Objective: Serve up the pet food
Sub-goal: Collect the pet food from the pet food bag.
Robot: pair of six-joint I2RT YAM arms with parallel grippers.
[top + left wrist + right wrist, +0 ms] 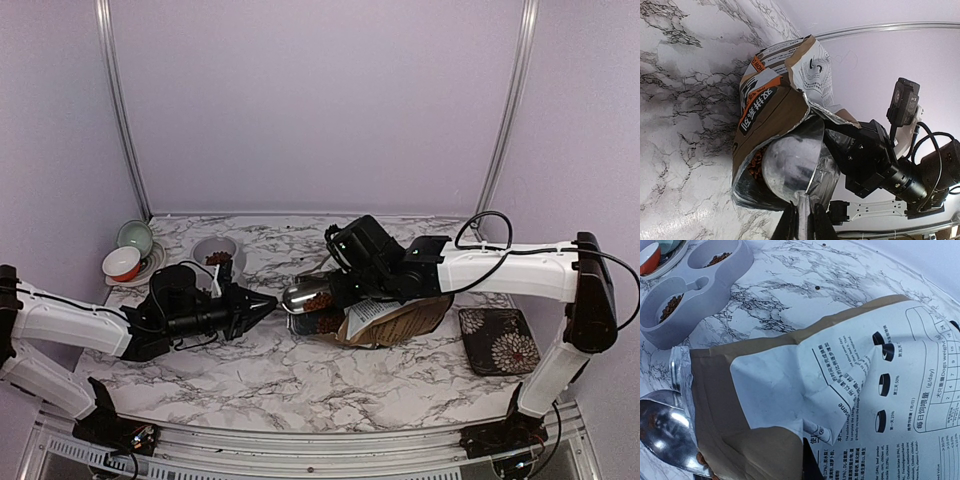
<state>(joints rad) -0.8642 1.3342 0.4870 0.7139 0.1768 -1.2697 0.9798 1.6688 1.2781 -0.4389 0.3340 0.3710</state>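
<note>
Near counter's middle: pet food (320, 300) heaped in spoon (300, 296), handle clamped by left gripper (268, 303). Printed on bag (400, 320): "Dogs Weight", "(g/day)". At bag mouth, right gripper (342, 288); grip unclear.

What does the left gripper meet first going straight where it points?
Likely the open mouth of the dog-food bag; the spoon held by the left gripper sits there, pet food just beyond. Depth unclear.

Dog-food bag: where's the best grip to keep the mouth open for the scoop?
On the dog-food bag, pinch the mouth's top lip from above. It lies on its side and the scoop fills the lower opening, so that flap looks freest.
</note>
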